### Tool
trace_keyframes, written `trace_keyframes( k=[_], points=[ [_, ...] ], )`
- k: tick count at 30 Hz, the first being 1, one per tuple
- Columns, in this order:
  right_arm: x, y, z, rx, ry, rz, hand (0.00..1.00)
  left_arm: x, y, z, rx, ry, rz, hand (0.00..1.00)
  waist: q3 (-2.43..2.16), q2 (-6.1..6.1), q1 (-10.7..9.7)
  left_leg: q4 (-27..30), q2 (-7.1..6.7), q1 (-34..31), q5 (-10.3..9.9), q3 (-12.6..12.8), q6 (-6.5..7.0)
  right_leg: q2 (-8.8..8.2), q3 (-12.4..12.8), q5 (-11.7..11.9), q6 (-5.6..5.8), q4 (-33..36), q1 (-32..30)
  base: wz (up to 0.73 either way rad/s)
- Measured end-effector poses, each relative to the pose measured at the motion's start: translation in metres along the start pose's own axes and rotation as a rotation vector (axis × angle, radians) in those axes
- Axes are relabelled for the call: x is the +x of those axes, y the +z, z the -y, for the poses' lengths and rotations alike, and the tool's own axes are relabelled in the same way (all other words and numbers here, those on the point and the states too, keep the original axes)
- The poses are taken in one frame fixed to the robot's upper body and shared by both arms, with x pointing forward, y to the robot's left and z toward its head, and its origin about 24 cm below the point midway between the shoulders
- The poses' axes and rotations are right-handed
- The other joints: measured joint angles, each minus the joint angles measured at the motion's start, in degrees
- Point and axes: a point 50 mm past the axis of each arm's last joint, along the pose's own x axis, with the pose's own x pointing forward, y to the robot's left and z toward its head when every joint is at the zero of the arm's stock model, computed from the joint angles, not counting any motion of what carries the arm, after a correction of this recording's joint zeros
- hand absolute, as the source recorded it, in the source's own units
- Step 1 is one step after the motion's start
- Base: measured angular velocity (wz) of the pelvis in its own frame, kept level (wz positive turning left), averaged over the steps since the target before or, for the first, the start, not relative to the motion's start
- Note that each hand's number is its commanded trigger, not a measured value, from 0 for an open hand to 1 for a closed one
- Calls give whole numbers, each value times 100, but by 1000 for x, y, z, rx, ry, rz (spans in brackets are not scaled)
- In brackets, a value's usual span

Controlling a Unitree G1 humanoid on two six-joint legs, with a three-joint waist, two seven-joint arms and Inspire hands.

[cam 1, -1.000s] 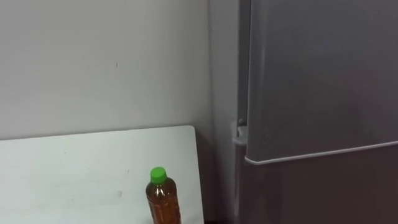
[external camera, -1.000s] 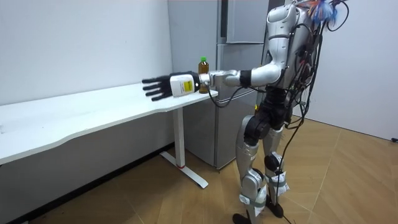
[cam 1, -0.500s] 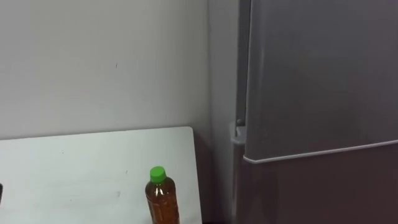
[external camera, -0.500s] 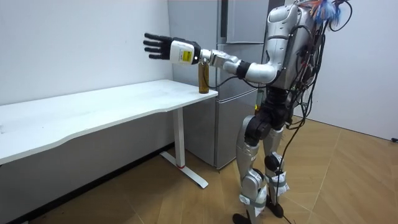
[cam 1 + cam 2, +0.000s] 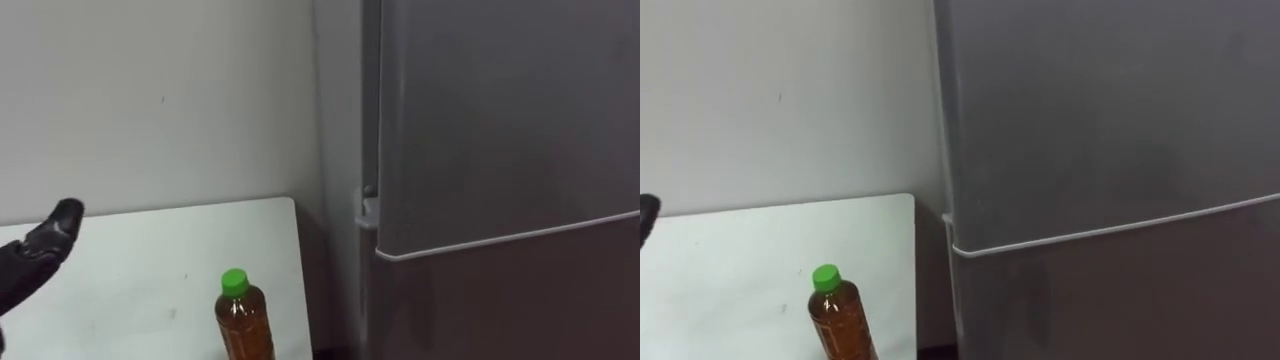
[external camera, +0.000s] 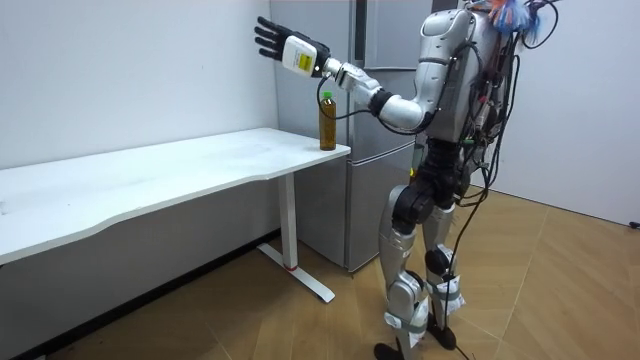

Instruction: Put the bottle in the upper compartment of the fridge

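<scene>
Left hand point(image 6: 275, 40): up high in the upper middle of the room view, fingers spread wide and straight, holding nothing. In the left eye view its dark fingertips point(image 5: 45, 240) enter at the left edge, mid-height.

Task's thing: amber clear plastic bottle with a green screw cap point(image 5: 243, 320). It stands upright at the bottom of the left eye view, left of centre, on the far right corner of the flat white table point(image 5: 150, 250), just beside the tall grey two-door fridge point(image 5: 500, 120).

Key relation: the bottle lies below and to the right of the hand in the eye view. In the room view the hand is above the bottle and toward the room view's left, well apart, no contact. Bottle's long axis is vertical, cap uppermost.

Judgement: the left hand is the one placed to take the bottle. It needs to come down and across, then close on the body from the side.

Fridge: the upper door fills the right of the eye view and appears shut, with the seam to the lower door running across at mid-right. Judgement: the door has to open before the bottle can go in.
</scene>
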Motion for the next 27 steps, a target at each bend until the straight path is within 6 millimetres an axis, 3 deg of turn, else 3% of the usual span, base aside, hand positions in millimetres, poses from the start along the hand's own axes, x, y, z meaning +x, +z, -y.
trace_keyframes(
  k=[2, 6, 11, 12, 17, 27],
  points=[
    [2, 3, -6, -16, 21, 6, 0, -3, -6, 14, -24, -102, -31, 0, 13, -10, -142, -1, -2, -1, 0, 30, 0, -1, 29, -1, 1, -1, -4, -4],
    [3, 6, -10, -29, 31, 9, 0, -3, -8, 33, -54, -236, -46, 0, 11, -8, -225, -6, 9, 2, 1, 110, 1, 3, 105, 0, 0, 16, -50, -10],
    [4, 10, -12, -47, 51, 14, 0, 0, -6, 52, -83, -361, -44, 0, 1, 0, -345, -21, 7, 0, 1, 159, 1, 4, 158, 1, 1, 27, -89, -5],
    [5, 10, -13, -45, 58, 14, 0, -1, -6, 59, -107, -397, -49, 0, -19, 20, -372, -19, 6, -5, 1, 153, 1, 3, 149, 1, 2, 13, -82, 0],
    [9, 14, -17, -50, 67, -13, 0, -7, -10, 81, -183, -536, -92, 0, 0, -21, -588, -18, 7, -18, 1, 152, 1, 3, 154, 2, 1, 11, -105, 0],
    [10, 18, -18, -53, 67, -13, 0, -14, -12, 95, -198, -678, -117, 0, -36, 34, -738, -19, 8, -65, 1, 168, 1, 4, 176, 3, 0, 16, -163, -2]
  ],
)
